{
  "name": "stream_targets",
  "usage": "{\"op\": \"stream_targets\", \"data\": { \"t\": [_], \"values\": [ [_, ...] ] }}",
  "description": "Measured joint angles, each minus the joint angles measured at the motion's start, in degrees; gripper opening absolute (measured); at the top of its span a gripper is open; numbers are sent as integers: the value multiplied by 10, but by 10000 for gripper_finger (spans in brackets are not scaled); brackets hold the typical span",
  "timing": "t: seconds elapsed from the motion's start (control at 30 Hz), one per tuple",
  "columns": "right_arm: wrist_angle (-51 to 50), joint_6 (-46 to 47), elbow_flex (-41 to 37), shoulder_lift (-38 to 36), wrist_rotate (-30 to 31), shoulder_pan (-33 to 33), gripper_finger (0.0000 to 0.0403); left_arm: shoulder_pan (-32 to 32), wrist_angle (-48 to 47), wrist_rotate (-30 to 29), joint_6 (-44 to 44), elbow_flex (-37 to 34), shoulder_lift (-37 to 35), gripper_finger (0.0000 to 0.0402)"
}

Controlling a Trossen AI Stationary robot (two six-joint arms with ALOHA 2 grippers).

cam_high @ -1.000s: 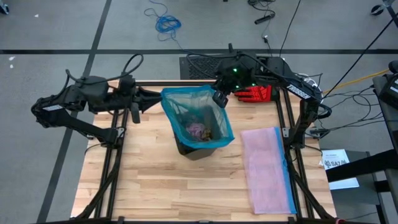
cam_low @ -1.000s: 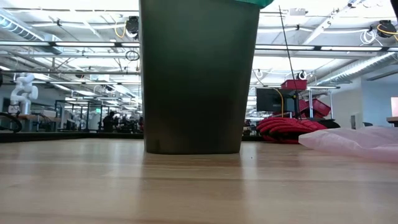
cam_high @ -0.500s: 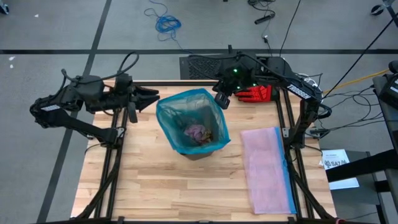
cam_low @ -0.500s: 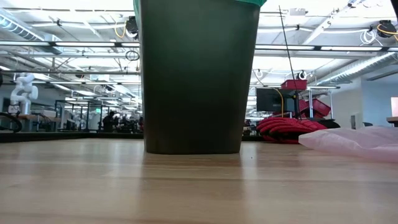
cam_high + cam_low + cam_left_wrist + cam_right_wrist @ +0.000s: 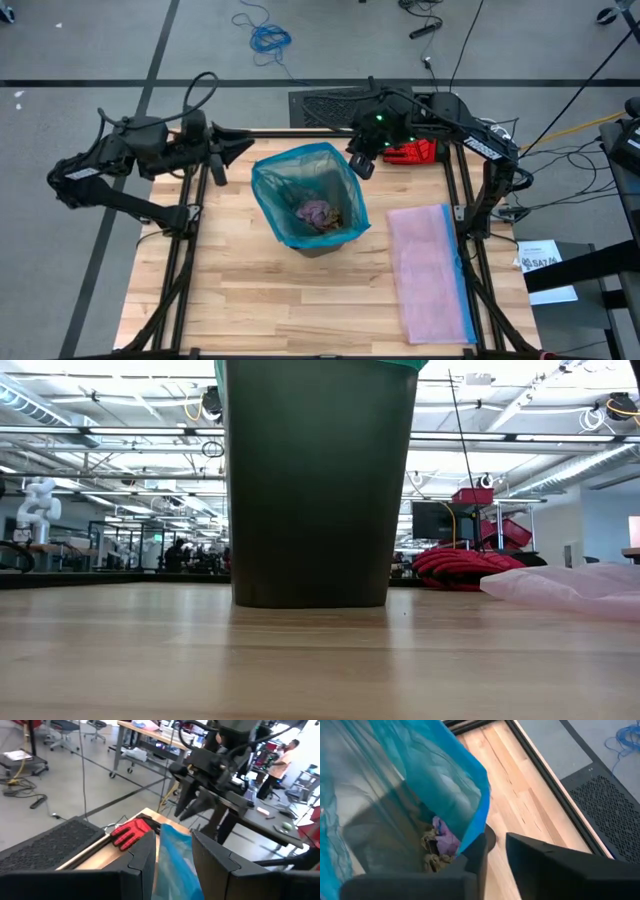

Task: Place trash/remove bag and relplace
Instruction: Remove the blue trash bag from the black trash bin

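A dark bin (image 5: 320,480) stands on the wooden table, lined with the teal bag (image 5: 300,170), whose rim folds over the bin's top. Trash lies inside: a purple crumple (image 5: 318,213) and brown wads (image 5: 432,857). My left gripper (image 5: 248,150) hangs open just beyond the bag's far-left corner, clear of it. The bag (image 5: 175,860) shows past its fingers in the left wrist view. My right gripper (image 5: 362,168) is open at the bag's far-right corner (image 5: 479,815), with bare wood showing between its fingers. My right gripper has nothing between its fingers. The bag's blue rim corner (image 5: 476,832) runs down to the outer side of one finger (image 5: 477,852); I cannot tell whether they touch. My left gripper touches nothing.
A red-and-black glove (image 5: 410,152) lies at the table's far edge behind my right gripper. A pale pink bag (image 5: 430,270) lies flat along the right side. Black frame rails run along both sides of the table. Bare wood lies in front of the bin.
The bag's rim, drawn toward the far side a second ago, has sprung back and settled around the bin's top. My left gripper has drawn back from the rim toward the table's far-left corner. My right gripper stays at the far-right corner.
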Motion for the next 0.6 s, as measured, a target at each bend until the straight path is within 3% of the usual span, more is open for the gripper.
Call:
{"op": "stream_targets", "data": {
  "t": [0.27, 0.6],
  "values": [
    [29, 1, 0, 2, 0, 3, 126, 63, 0, 9, -9, 0, 0, 121],
    [45, 1, 0, 3, 0, 2, 135, 139, -23, 75, -21, 0, 18, 121]
  ]
}}
